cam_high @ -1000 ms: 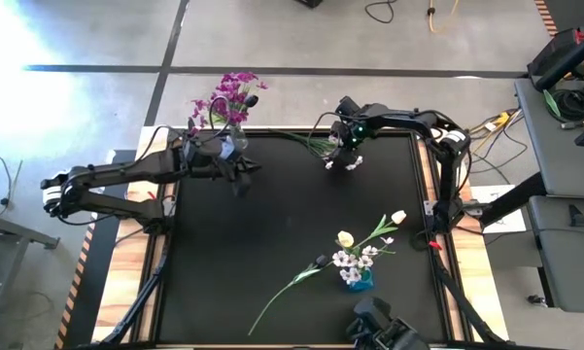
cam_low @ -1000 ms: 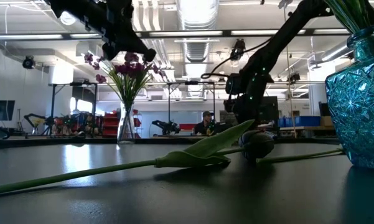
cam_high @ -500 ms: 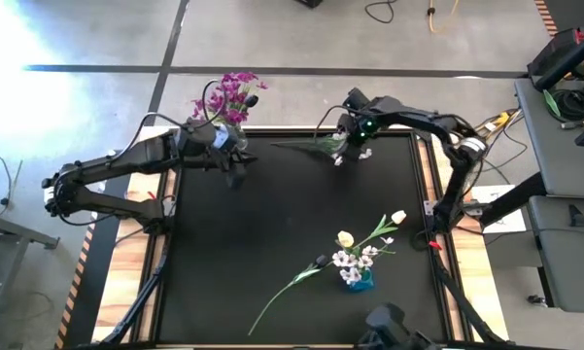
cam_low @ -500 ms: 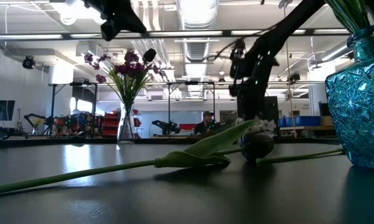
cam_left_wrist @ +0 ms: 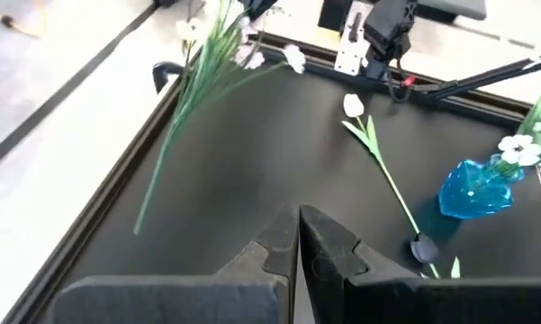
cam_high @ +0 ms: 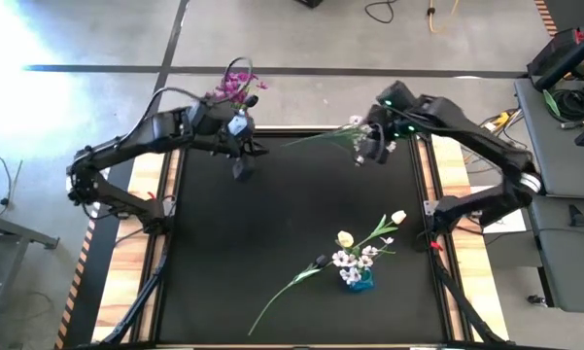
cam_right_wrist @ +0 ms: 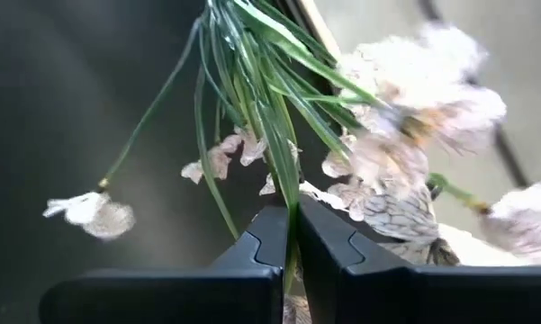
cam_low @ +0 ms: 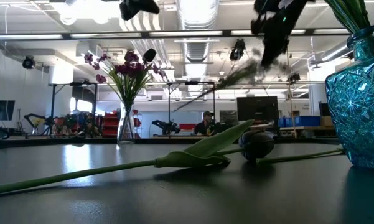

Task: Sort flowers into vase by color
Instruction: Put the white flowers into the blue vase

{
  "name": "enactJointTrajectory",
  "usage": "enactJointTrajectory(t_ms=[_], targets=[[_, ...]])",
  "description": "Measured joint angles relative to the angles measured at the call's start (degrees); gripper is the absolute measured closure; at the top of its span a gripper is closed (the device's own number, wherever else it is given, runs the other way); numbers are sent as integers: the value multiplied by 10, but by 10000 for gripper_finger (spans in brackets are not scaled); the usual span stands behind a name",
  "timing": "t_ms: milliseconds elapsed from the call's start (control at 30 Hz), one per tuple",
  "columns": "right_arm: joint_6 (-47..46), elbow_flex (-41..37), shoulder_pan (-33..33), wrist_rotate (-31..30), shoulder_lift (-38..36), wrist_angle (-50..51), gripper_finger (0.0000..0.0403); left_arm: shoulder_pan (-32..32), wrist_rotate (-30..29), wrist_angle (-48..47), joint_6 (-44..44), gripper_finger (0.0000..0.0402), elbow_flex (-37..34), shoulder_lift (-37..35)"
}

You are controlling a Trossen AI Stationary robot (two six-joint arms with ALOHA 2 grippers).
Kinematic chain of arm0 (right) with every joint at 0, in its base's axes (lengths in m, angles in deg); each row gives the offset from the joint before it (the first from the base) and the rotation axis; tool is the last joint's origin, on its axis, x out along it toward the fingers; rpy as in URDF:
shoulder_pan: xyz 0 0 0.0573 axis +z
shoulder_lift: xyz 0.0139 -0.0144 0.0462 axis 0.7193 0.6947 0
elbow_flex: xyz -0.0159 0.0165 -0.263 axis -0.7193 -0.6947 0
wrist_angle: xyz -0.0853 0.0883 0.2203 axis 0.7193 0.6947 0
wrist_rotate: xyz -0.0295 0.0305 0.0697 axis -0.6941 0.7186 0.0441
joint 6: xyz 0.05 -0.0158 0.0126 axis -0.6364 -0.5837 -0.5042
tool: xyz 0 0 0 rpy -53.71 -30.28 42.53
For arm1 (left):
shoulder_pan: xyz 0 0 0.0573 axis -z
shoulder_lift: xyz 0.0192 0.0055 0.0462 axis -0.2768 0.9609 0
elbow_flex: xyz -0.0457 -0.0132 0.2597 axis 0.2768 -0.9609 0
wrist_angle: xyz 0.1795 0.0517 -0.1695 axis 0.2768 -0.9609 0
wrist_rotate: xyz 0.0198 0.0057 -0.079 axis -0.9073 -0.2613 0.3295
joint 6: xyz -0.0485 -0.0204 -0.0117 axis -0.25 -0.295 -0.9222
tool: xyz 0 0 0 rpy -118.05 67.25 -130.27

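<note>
The white flower spray hangs in the air above the far edge of the black table, pinched in the right gripper. Its long axis runs roughly level across the table: the thin green stem tip reaches out toward the left gripper, and the pale blossoms cluster right at the right gripper's fingers. In the right wrist view the two dark fingers are pressed together on a bundle of grassy green stems, with blurred white blossoms just past them.

Starting on the left, the left arm reaches from the table's left side to its far left corner, elbow raised, and its gripper hovers above the mat with its fingers pressed together on nothing, as the left wrist view shows. Just behind that gripper stands a clear vase with magenta-purple flowers upright in it.

The right arm arches from the right edge toward the far middle, holding the spray well above the surface; in the low view the stem slants down and away from the gripper.

Well nearer than both grippers, a blue glass vase holds small white blossoms. Beside it lie a cream-white tulip and a long-stemmed dark bud, both flat on the table.
</note>
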Motion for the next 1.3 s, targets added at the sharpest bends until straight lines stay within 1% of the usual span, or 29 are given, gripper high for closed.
enactJointTrajectory(t_ms=[100,200,267,333,433,500,567,700,767,833,933,1033,1167,1300], targets=[[-17,15,34,-15,-40,22,390,-16,37,-44,26,402,85,50],[-36,32,74,-39,-67,38,390,-35,108,-74,45,402,165,103],[-49,43,102,-56,-78,41,390,-40,126,-94,50,401,212,138],[-60,54,127,-71,-84,41,390,-40,128,-129,73,394,258,177],[-73,65,159,-93,-86,41,390,-37,122,-177,101,370,327,240],[-77,72,176,-104,-86,40,390,-31,108,-207,108,347,370,282],[-77,76,188,-111,-85,40,390,-25,83,-237,113,320,409,318],[-85,79,198,-112,-85,38,390,-21,40,-286,124,261,469,371],[-91,79,200,-113,-87,38,390,-22,36,-286,124,235,471,381],[-92,79,200,-113,-89,38,390,-24,36,-287,124,214,456,380],[-91,79,200,-113,-92,37,390,-23,41,-289,124,199,439,376],[-91,79,200,-113,-95,33,390,-19,72,-288,122,197,428,374],[-91,79,200,-113,-100,28,390,-16,73,-256,110,203,411,374],[-91,79,200,-112,-104,24,390,-17,71,-235,93,218,391,374]])
